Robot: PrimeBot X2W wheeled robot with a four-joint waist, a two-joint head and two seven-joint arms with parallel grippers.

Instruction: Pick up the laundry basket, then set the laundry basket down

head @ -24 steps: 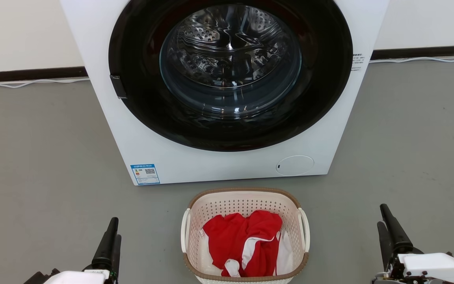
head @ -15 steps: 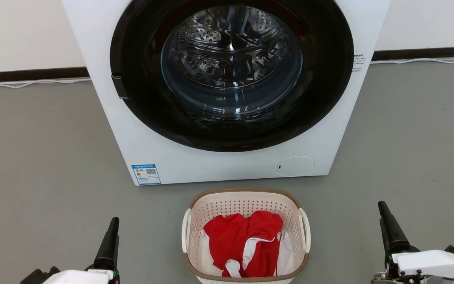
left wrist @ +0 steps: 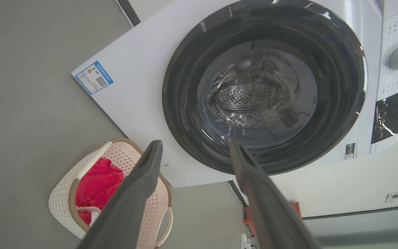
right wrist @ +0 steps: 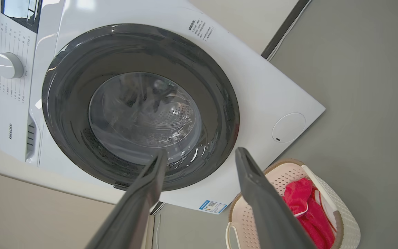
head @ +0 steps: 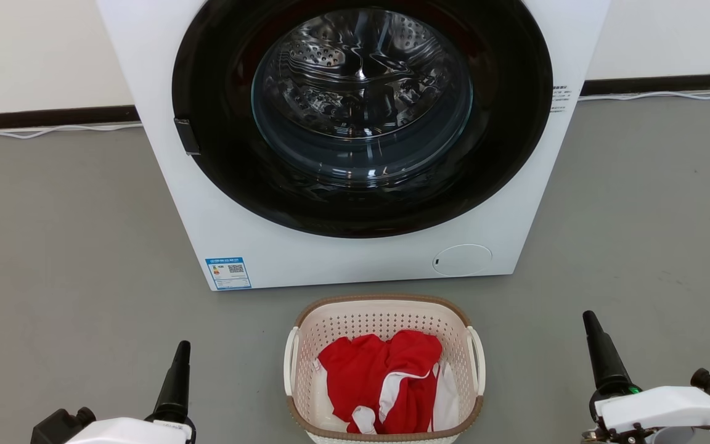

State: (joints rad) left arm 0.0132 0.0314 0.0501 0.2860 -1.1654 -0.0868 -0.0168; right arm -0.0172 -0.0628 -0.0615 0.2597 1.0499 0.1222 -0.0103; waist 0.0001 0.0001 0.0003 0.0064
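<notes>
Approach | laundry basket [head: 383, 298] lower centre | left gripper [left wrist: 196, 145], right gripper [right wrist: 201, 152] released, empty | advise: grasp both side handles [head: 480, 361], lift level.

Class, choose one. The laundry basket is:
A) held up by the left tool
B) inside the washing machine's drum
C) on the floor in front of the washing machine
C: the laundry basket sits on the floor before the washing machine, with the left tool and right tool both clear of it.
</notes>
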